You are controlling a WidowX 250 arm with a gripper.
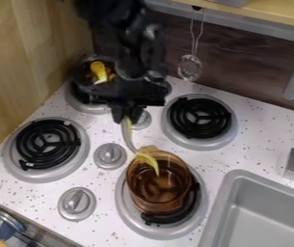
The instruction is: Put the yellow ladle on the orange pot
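Observation:
The black gripper [127, 116] hangs down over the middle of the stove, shut on the upper end of the yellow ladle [149, 160]. From the fingertips the ladle's pale, thin handle curves down and to the right. Its yellow end lies over the back left part of the rim of the orange pot [159, 192], a see-through amber pot on the front right burner. Whether the ladle touches the pot I cannot tell.
A dark pan [81, 75] with a yellow item [99, 71] sits on the back left burner, partly behind the arm. A grey sink [265, 212] lies right of the stove. A strainer [190, 67] hangs at the back wall; wooden panelling [23, 62] bounds the left.

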